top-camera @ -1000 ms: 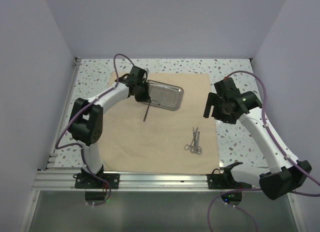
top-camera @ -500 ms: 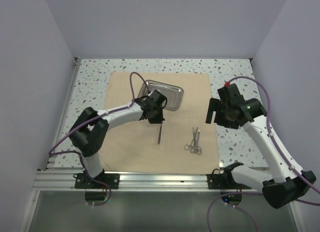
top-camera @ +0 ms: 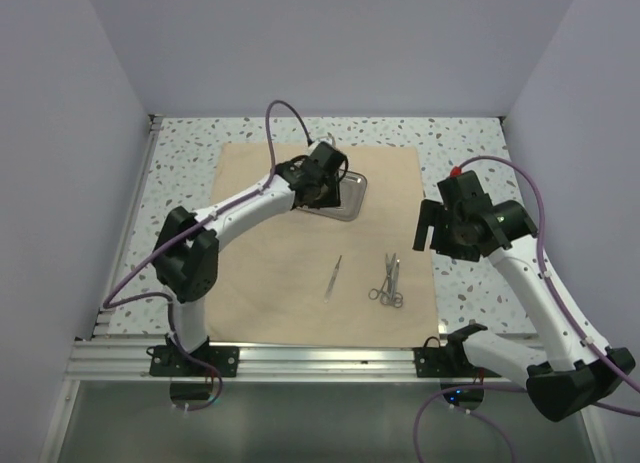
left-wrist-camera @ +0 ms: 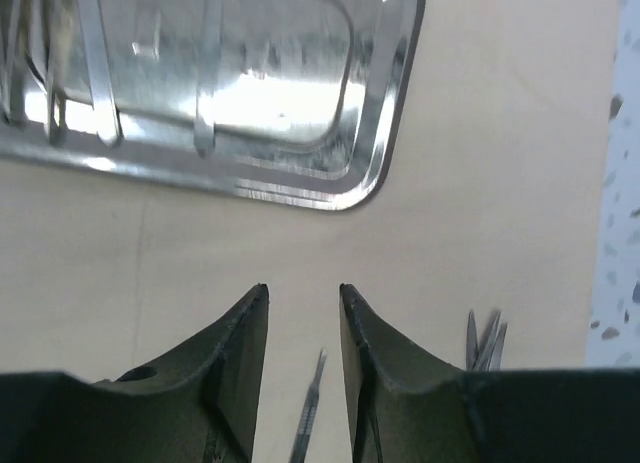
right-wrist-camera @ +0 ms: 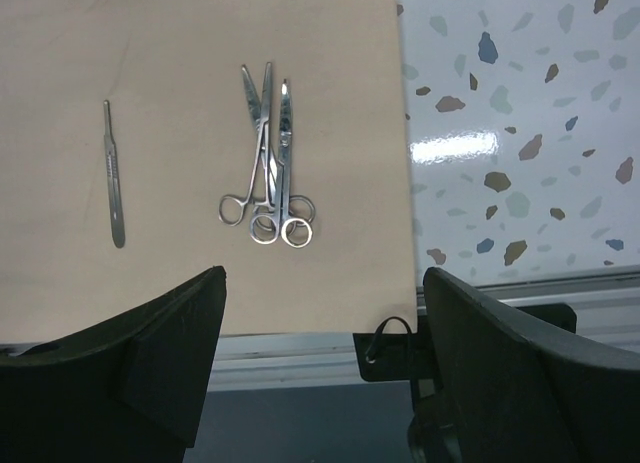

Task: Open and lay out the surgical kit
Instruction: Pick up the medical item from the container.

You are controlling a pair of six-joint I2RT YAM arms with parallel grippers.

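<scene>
Tan cloth [top-camera: 290,273] is lying spread flat on the speckled table [top-camera: 470,148], covering most of the middle. Steel tray [top-camera: 352,197] is sitting on the far-middle part of the cloth, long side running left to right. The wrist view is showing several thin metal instruments [left-wrist-camera: 88,63] lying inside the tray at one end. What kind they are is too blurred to tell.

Left gripper [left-wrist-camera: 303,289] is reaching out over the cloth and, seen from above, is covering the left part of the tray. In its own camera the fingers are standing a narrow gap apart with nothing between them. They are pointing at bare cloth just short of the tray's rounded corner. They are not touching the cloth.

A single slim flat tool [top-camera: 333,277] is lying loose on the cloth, nearer the robot than the tray and well apart from it, running roughly near to far with a slight tilt. Just to its right, not touching it, ring-handled instruments [top-camera: 388,281] are lying bunched and overlapping near the right edge of the cloth, with the rings toward the near edge and the tips pointing away. There are at least two; the exact count is unclear.

Right gripper [right-wrist-camera: 323,273] is hanging above the table just off the right edge of the cloth, spread wide and holding nothing. Its camera is looking down on the ring-handled bunch and the slim tool.
</scene>
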